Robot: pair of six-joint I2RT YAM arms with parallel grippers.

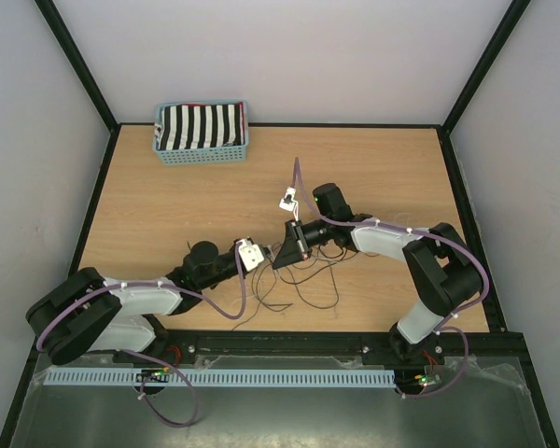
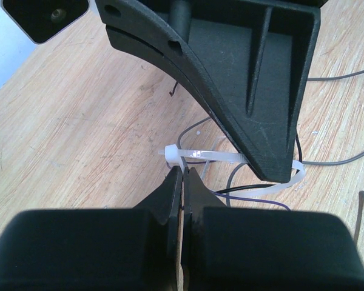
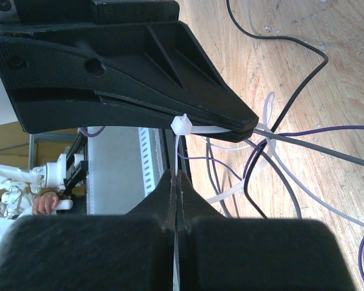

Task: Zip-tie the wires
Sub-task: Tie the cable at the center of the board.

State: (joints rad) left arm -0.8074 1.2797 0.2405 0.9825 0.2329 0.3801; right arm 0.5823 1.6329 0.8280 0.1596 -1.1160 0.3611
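Note:
The wires [image 1: 308,280] lie in thin dark and pale loops on the wooden table in front of both grippers. They also show in the left wrist view [image 2: 327,162] and the right wrist view [image 3: 303,60]. A white zip tie has its head [image 2: 171,154] just above my left fingertips. Its strap runs right under the right gripper's tip and loops round the wires. My left gripper [image 2: 183,173] [image 1: 267,258] is shut on a strand at the head. My right gripper [image 3: 177,174] [image 1: 278,263] is shut on the thin white strand hanging from the head [image 3: 183,124].
A blue basket [image 1: 203,157] holding black-and-white striped cloth stands at the table's far left. A small white connector [image 1: 287,199] hangs on a purple cable behind the grippers. A white perforated strip [image 1: 215,378] runs along the near edge. Black frame rails border the table.

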